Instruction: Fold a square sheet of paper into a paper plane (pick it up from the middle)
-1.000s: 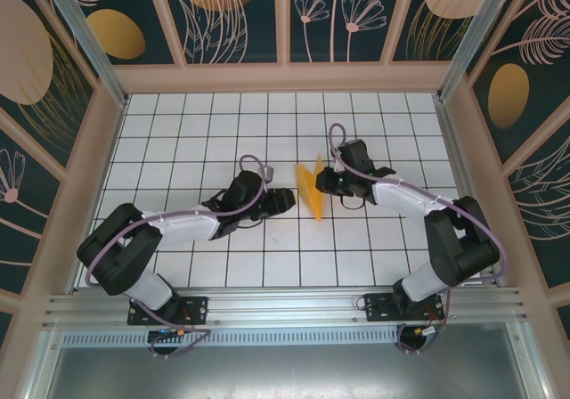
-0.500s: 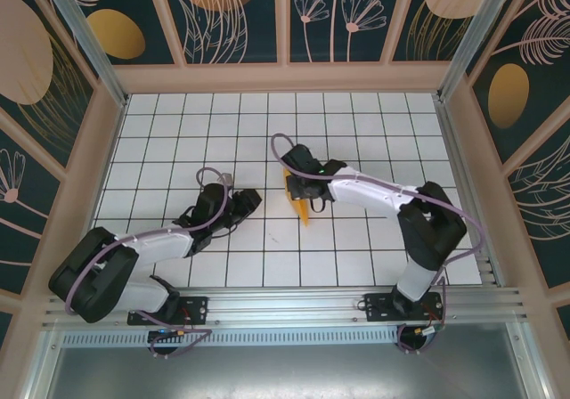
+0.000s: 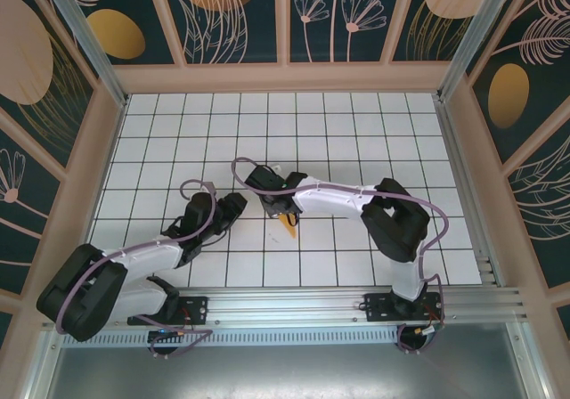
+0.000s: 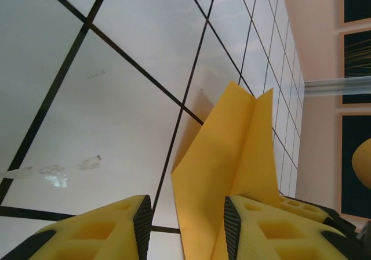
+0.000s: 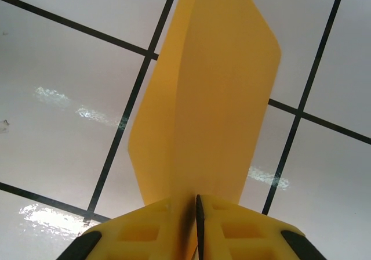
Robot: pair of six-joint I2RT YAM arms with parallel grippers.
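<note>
Two grippers meet near the middle of the table [image 3: 356, 123], a little left of centre and towards the near edge. The right gripper [image 5: 184, 205] is pressed together on the plane [image 5: 203, 97], pinching it along its centre crease. The folded halves fan out beyond the fingertips over the white tiles. The left gripper [image 4: 186, 216] stands just left of it with its jaws apart. In its wrist view the plane's edge lies in the right part of the gap, close to the right pad, and nothing is clamped there. Whether the plane's tip touches the tiles I cannot tell (the shadow beside it suggests it is close).

The step in hand looks like taking a second hold, so that a wing can be creased or the plane passed across. To do it well, the right pinch should sit square on the crease so the layers do not slide apart. The left gripper should come in along the fold, not across it, and close on flat paper rather than on a free corner. Thin paper buckles at a nudge, so a slow approach matters. The right grip should let go only once the left one is firm.
</note>
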